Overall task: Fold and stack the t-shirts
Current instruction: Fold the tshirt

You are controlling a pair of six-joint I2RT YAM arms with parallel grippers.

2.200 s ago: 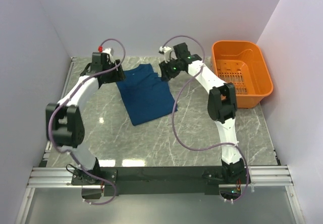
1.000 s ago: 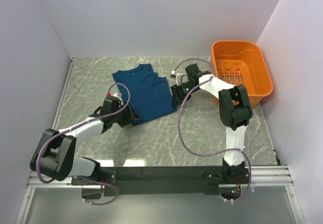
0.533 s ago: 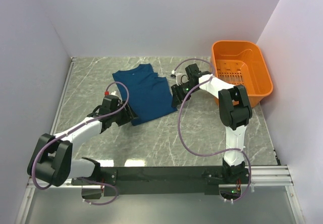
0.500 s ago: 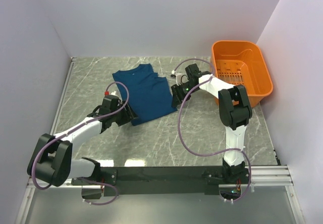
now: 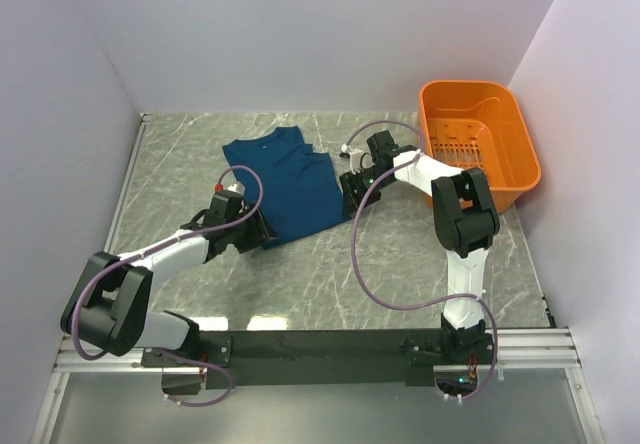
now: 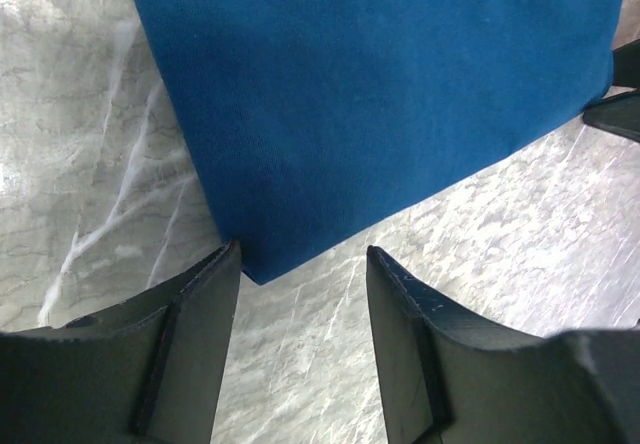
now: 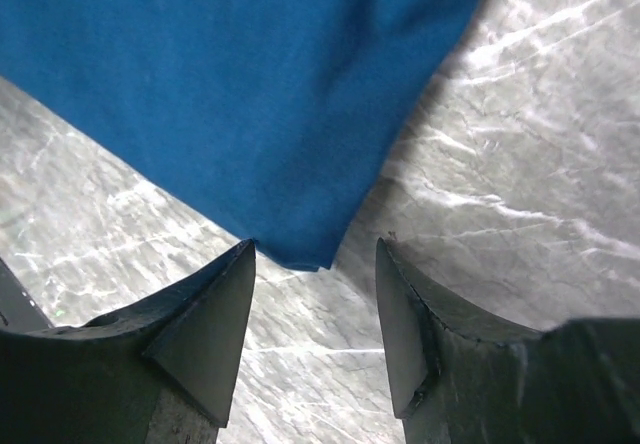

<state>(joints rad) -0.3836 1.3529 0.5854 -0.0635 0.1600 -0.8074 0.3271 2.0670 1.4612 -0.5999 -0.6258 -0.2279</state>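
Note:
A dark blue t-shirt [image 5: 285, 184] lies flat, partly folded into a long rectangle, on the grey marble table; its print is hidden. My left gripper [image 5: 262, 234] is open at the shirt's near left corner; in the left wrist view that corner [image 6: 262, 269] sits just ahead of my gripper [image 6: 302, 264], by the left finger. My right gripper [image 5: 347, 201] is open at the shirt's near right corner; in the right wrist view that corner [image 7: 310, 254] lies between the fingertips of my gripper [image 7: 315, 259], low over the table. The shirt fills the upper part of both wrist views [image 6: 380, 94] [image 7: 220, 84].
An orange plastic basket [image 5: 480, 144] stands at the back right of the table, to the right of my right arm. White walls close the table at the back and sides. Bare marble [image 5: 330, 274] lies between the shirt and the arm bases.
Both arms came down from the shirt's far end to its near corners about a second ago. Since then the left gripper edged slightly right toward the corner; the right gripper has hardly moved.

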